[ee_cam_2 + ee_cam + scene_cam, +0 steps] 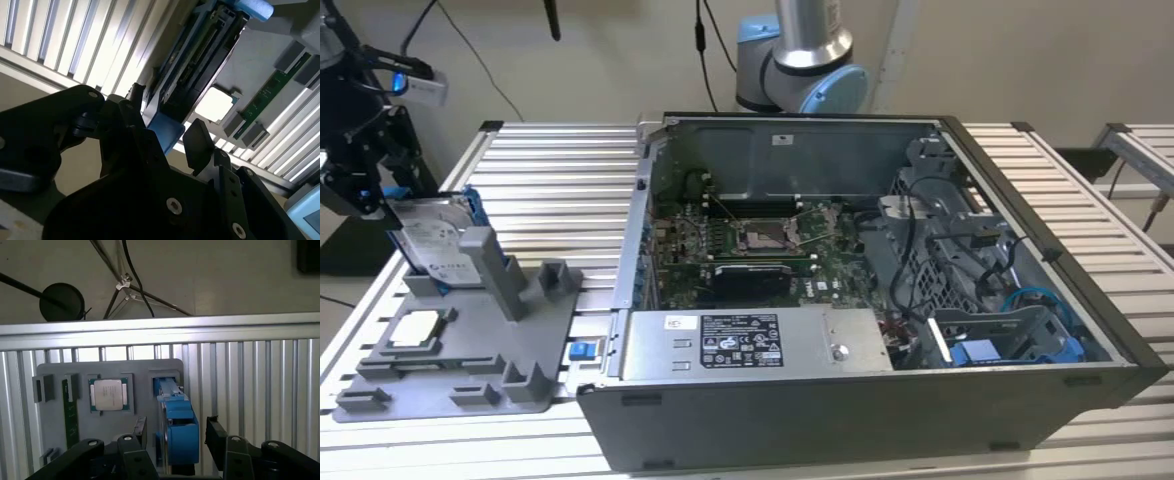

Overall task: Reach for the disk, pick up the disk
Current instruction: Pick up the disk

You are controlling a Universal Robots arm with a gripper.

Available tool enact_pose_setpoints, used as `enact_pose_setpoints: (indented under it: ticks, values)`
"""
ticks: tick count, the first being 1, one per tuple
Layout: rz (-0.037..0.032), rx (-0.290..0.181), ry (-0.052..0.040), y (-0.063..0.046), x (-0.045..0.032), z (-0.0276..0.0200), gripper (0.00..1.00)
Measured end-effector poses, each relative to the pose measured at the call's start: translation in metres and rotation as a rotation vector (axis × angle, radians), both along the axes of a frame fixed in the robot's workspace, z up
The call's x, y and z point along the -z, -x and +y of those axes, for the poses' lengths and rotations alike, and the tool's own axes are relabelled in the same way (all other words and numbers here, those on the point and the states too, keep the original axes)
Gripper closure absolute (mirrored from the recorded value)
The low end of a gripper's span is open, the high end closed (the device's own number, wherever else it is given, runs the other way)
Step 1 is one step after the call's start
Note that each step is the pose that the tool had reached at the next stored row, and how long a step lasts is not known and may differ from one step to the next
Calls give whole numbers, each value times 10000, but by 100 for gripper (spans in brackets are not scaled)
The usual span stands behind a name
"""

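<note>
The flat silver-grey disk (175, 407) in its bright blue plastic frame was stood upright in the grey plastic holder (140, 372) by the slatted metal table's (260, 390) edge, right between the black gripper's (176, 427) spread fingers (216, 432).

You see the disk (430, 243): shiny silver metal, smooth blue plastic bracket (180, 434), in a matt grey fixture (454, 375).

the arm (803, 48) rises at the back; its black wrist (358, 150) hangs at the exterior view's far left, pointing down, jaws spread apart.
</note>
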State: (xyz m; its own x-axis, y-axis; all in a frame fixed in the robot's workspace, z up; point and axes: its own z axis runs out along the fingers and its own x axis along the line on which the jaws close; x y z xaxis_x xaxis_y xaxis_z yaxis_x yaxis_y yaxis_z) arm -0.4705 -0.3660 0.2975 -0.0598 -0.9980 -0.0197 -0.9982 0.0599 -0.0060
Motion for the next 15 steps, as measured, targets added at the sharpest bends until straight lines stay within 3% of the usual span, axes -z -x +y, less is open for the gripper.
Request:
enact_pose_setpoints:
  ticks: [15]
  values:
    - [1,1,-17,0,239,1,0]
